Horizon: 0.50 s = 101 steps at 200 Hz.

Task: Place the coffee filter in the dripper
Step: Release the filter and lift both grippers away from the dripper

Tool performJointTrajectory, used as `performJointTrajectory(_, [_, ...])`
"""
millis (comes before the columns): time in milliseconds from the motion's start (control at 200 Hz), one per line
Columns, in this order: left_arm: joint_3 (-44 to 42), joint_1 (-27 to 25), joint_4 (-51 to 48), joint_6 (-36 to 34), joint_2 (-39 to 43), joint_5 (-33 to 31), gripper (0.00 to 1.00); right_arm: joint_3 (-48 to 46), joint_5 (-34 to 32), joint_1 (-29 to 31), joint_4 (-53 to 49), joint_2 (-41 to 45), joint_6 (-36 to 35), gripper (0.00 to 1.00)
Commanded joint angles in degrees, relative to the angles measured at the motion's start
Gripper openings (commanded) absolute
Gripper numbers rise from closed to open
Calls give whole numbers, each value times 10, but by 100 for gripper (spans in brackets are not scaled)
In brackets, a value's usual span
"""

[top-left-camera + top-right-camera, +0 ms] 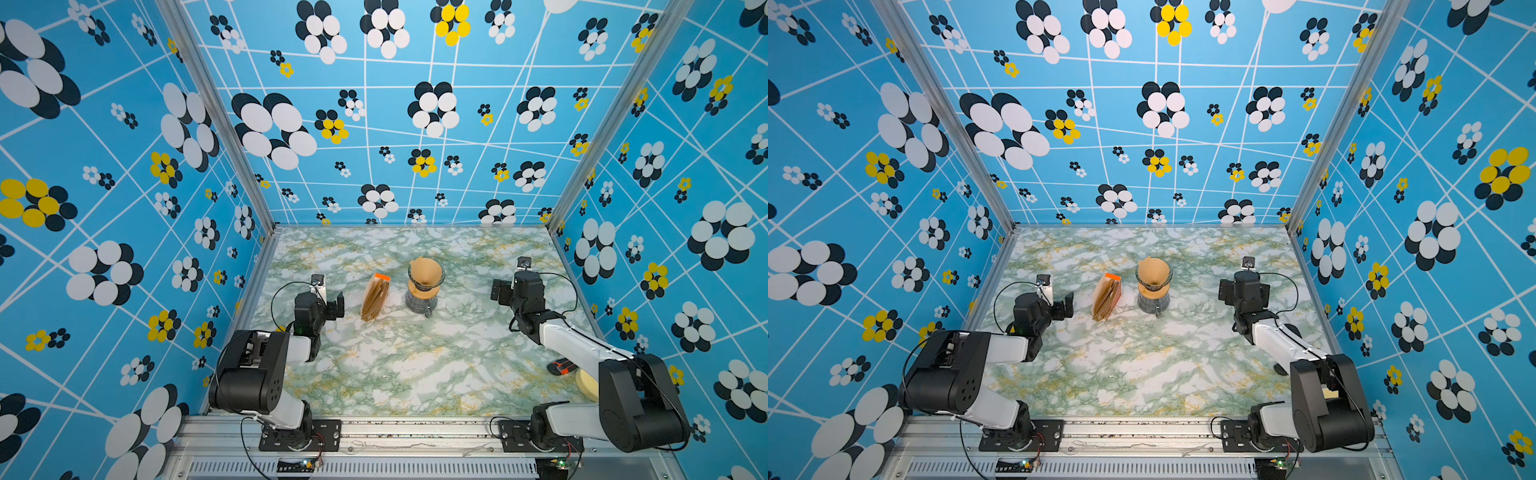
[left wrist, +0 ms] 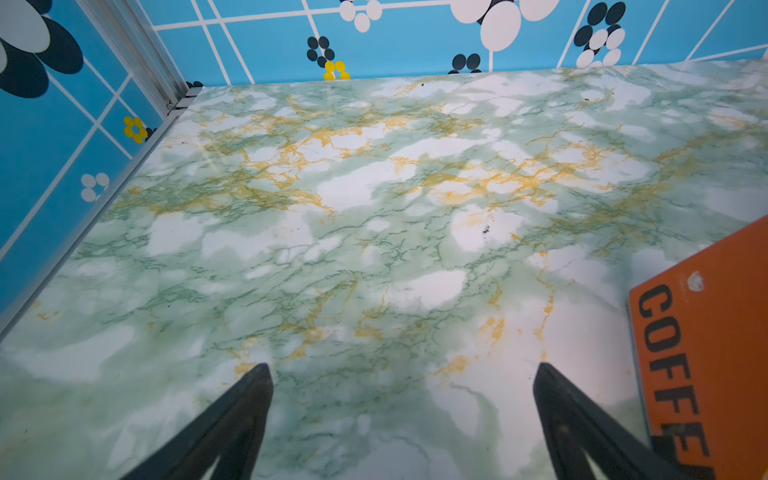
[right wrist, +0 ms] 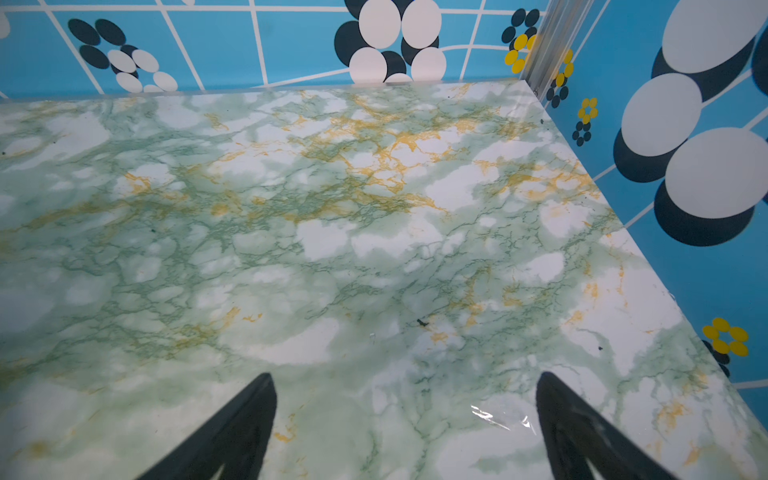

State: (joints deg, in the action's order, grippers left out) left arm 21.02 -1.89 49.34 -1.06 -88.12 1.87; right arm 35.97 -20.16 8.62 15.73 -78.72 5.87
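Bench (image 1: 415, 365): 1, green-and-white marble w/ yellow veins, carried everything.

Arms: 2, left arm (image 1: 266, 374) and right arm (image 1: 582, 345), both low over the bench and apart from the stack near its centre. Left fingers (image 2: 245, 407) were spread wide w/ nothing betw. them, only bare bench below. In the left wrist view the packet's orange tag (image 2: 706, 353) lay just beside one finger. Right fingers (image 3: 249, 411) were likewise spread wide and empty, over bare bench near the right wall.

Packet (image 1: 375, 301) of stacked brown filters: 1, betw. left arm and jug, tag end toward the back wall.

Jug (image 1: 419, 306): 1, clear glass, upright.

Wooden ring (image 1: 422, 291): 1, on the jug's mouth.

Dripper (image 1: 438, 282): 1, clear glass, upright on the ring.

Coffee filter (image 1: 424, 269) (image 1: 1152, 269): 1 loose one, tan paper. It sat opened inside the dripper in both top views, its edge rising a bit above the rim at the back.

Small items beside the right arm: 2, partly hidden. They were 1 black-and-orange thing (image 1: 561, 368) and 1 cream round thing (image 1: 586, 384); can't tell what they were.
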Motion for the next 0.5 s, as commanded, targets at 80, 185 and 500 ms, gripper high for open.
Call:
performJointTrajectory(80, [14, 22, 12, 15, -1, 25, 99, -12, 9, -15, 71, -23, -29, 99])
performJointTrajectory(185, [14, 20, 14, 14, -2, 22, 99, -39, 12, -42, 130, -31, -39, 99])
performJointTrajectory(500, [15, 14, 15, 10, -2, 10, 99, -117, 94, -82, 292, -59, -24, 99])
